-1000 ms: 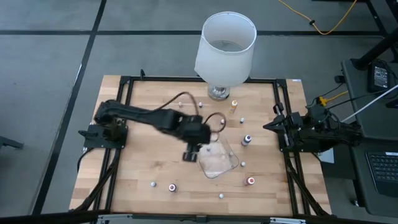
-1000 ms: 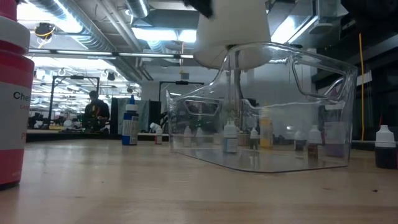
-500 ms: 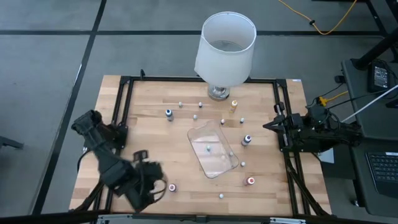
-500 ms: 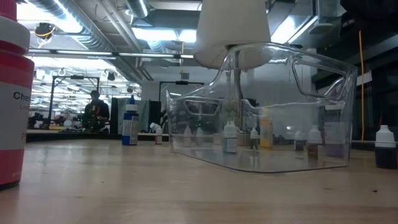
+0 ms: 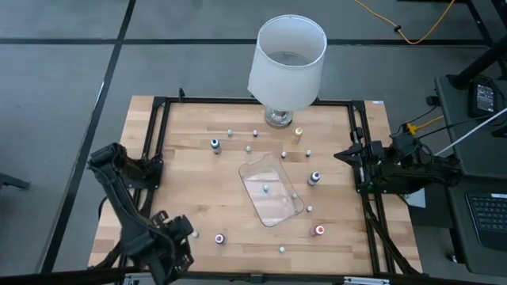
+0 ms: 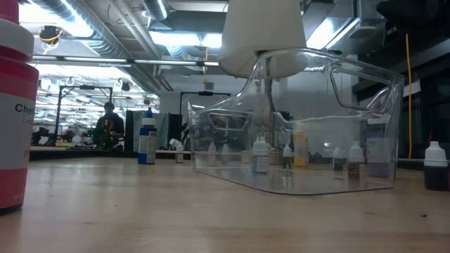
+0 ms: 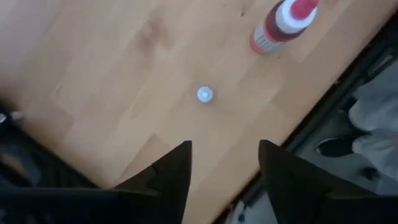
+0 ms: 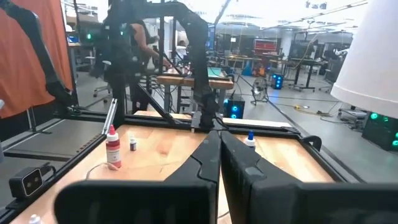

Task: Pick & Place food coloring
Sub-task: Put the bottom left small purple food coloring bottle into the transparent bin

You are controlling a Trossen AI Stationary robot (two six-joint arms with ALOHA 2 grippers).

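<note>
left gripper (image 7: 224,165): table's 7 o'clock corner, fingers parted, holding nothing, pointing down at the wood
nearest targets: white-capped bottle (image 7: 204,94) upright just ahead of the fingers; red-capped bottle (image 7: 280,25) at its 2 o'clock
rest of food coloring: strewn over the table (image 5: 190,170); one inside the clear tray (image 5: 291,212) at centre
right gripper (image 8: 218,152): parked at 3 o'clock edge, fingers pressed together, empty
handling: likely light, rigid, slick plastic, tips easily; pinch the body below the cap, straight from above
lamp (image 5: 287,55): 12 o'clock, well apart from this pick

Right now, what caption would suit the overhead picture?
Left hand hovers at the table's near corner by tiny bottles; clear tray mid-table, lamp behind, right hand parked.
</note>
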